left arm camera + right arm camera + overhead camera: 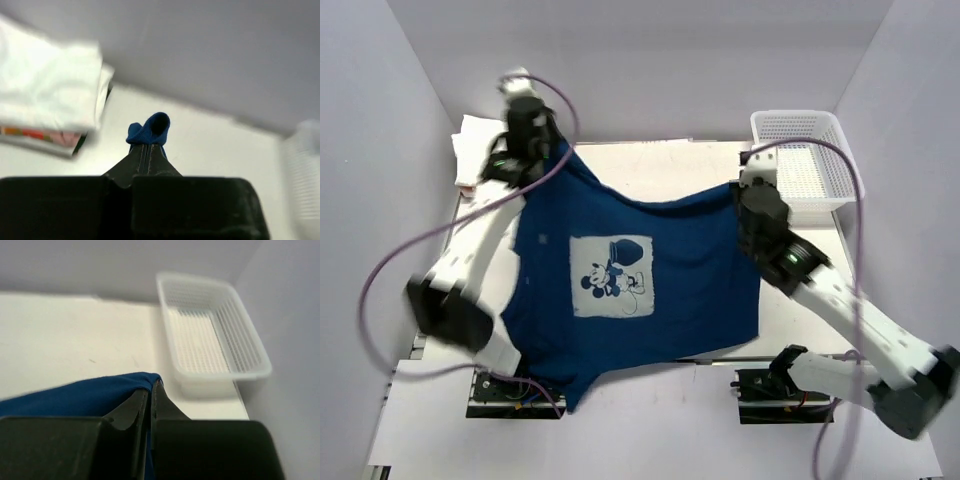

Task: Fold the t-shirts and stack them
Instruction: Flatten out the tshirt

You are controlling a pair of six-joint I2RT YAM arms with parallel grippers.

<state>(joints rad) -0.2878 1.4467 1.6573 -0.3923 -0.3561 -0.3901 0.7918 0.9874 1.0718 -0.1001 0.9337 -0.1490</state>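
Observation:
A navy t-shirt (650,250) with a pale square cartoon-mouse print hangs spread between both arms above the table, one sleeve draping over the near edge. My left gripper (548,152) is shut on one upper corner; a blue bunch of fabric (149,129) pokes out past its fingertips (146,148). My right gripper (744,188) is shut on the other upper corner, with blue cloth (85,396) pinched between its jaws (150,386). Folded white t-shirts (472,150) lie at the far left of the table, seen also as a white stack (47,95) in the left wrist view.
A white plastic mesh basket (805,165) stands at the far right corner of the table, also seen as the basket (210,337) just beyond my right gripper. White walls enclose the table on three sides. Purple cables loop from both arms.

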